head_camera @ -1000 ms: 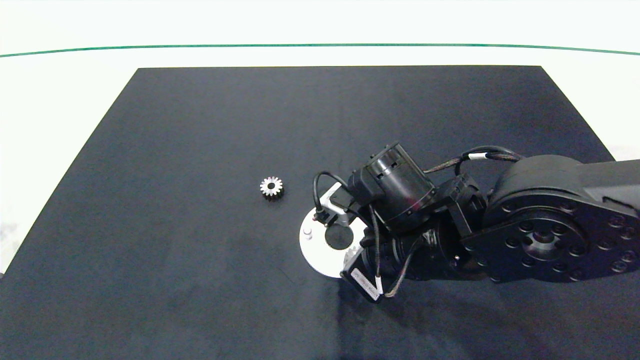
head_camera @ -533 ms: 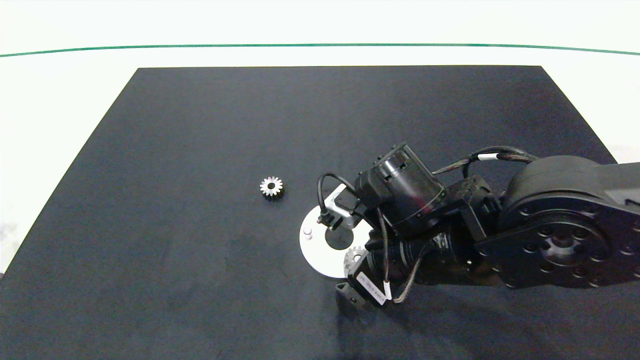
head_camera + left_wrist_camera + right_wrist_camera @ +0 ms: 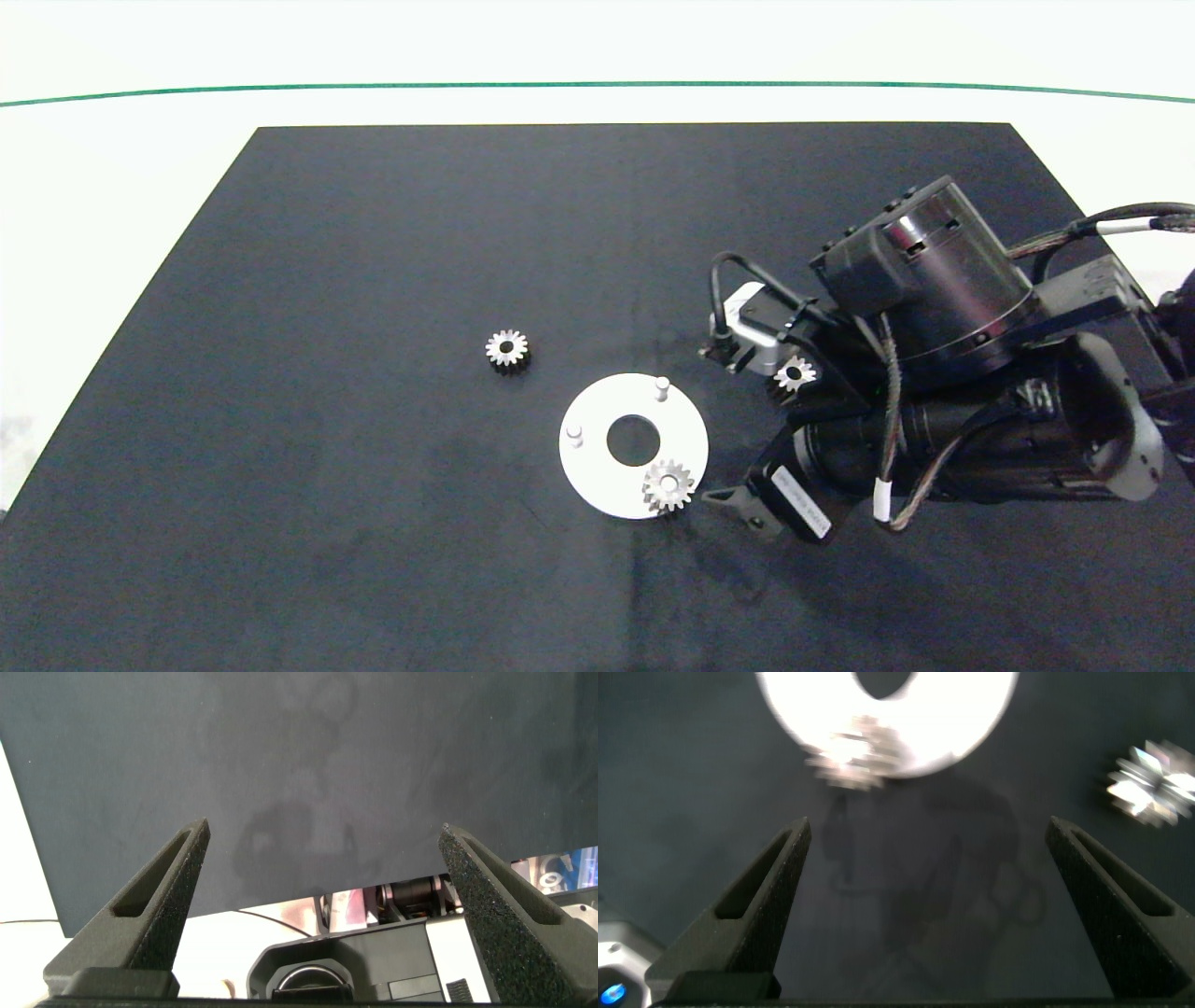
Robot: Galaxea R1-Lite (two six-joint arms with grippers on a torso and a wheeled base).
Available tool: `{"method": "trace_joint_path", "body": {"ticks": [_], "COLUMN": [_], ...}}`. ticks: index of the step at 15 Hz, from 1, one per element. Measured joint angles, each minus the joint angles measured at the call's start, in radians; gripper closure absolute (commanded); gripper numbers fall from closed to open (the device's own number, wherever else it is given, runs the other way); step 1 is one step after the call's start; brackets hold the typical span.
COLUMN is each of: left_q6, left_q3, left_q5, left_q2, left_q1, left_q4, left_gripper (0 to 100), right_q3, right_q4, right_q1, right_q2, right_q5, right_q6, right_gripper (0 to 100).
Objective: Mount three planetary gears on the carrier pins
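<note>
The white disc (image 3: 597,467) lies mid-mat with two bare carrier pins (image 3: 662,384) (image 3: 575,433). One planetary gear (image 3: 668,483) sits on the disc's third pin at its near right rim. A second gear (image 3: 507,350) lies loose on the mat to the disc's left. A third gear (image 3: 794,374) lies to the disc's right, close under my right arm. My right gripper (image 3: 733,429) hangs open and empty just right of the disc. The right wrist view shows its gripper (image 3: 929,826) short of the disc (image 3: 971,728), the seated gear (image 3: 859,751) and the loose gear (image 3: 1153,784).
The black mat (image 3: 373,233) covers most of the white table (image 3: 93,187), with open room at the left and back. My left gripper (image 3: 324,826) is out of the head view, open over the mat's edge with nothing between its fingers.
My right arm has pulled back to the right and away from the disc, leaving a gear on the near right pin. The gear beside the arm has come into view.
</note>
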Motion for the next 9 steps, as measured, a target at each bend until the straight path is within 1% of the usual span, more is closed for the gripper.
{"method": "trace_joint_path", "body": {"ticks": [5, 7, 9], "left_q6": [-0.001, -0.001, -0.001], "left_q3": [0.001, 0.003, 0.003], "left_q5": [0.0, 0.0, 0.0], "left_q2": [-0.001, -0.003, -0.005], "left_q1": [-0.001, -0.005, -0.006], "left_q4": [0.0, 0.001, 0.001], "left_gripper": [0, 0, 0], "right_q3": [0.027, 0.036, 0.037], "right_q4": [0.005, 0.005, 0.004], "right_q1": [-0.176, -0.223, -0.259], "right_q2": [-0.044, -0.051, -0.05], "right_q5": [0.006, 0.009, 0.019], "right_q6": [0.0, 0.006, 0.008], "right_gripper": [0, 0, 0]}}
